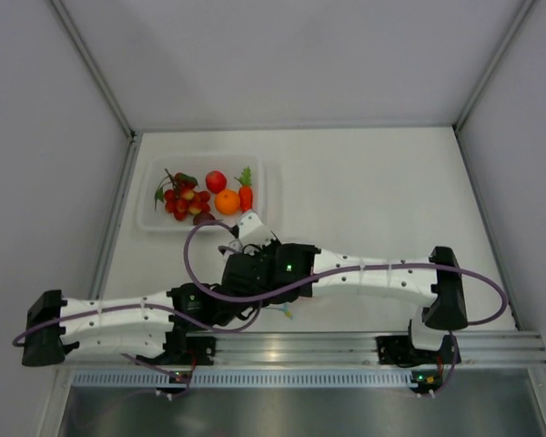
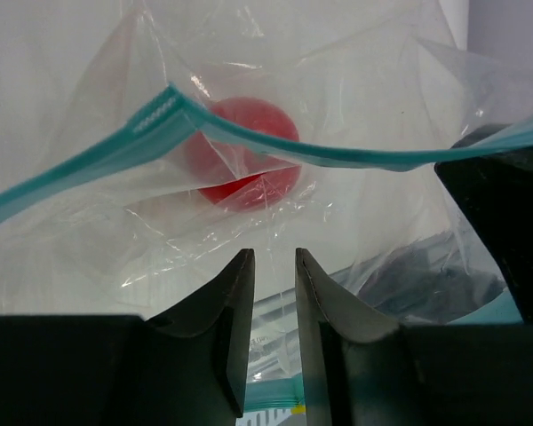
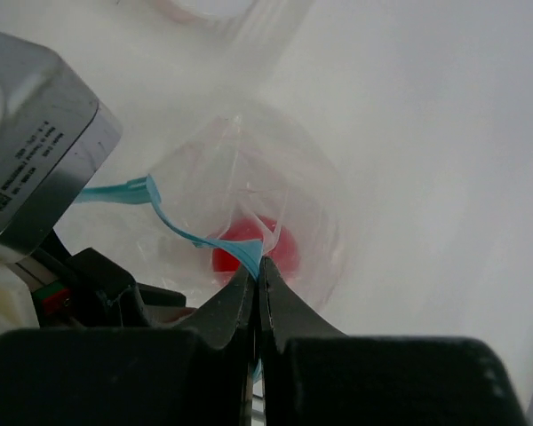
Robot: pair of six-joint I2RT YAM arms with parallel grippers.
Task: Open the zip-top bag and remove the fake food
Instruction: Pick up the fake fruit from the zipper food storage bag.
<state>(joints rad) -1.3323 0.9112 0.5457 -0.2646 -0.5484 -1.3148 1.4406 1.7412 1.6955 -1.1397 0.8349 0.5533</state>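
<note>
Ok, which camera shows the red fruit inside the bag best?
Left wrist: the red fruit sits large through the zip-top bag. Right wrist shows it smaller, partly behind its fingers. Top view: hidden under the arms.

Both arms reach inward, wrists meeting left of tabletop centre. Left gripper [image 2: 268, 257] narrowly parted. Right gripper [image 3: 258, 264] pressed together, pinching zip-top bag [image 3: 240, 177].

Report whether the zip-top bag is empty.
Not empty: a red round plastic fruit lies inside the clear soft plastic bag with the teal zip strip.
</note>
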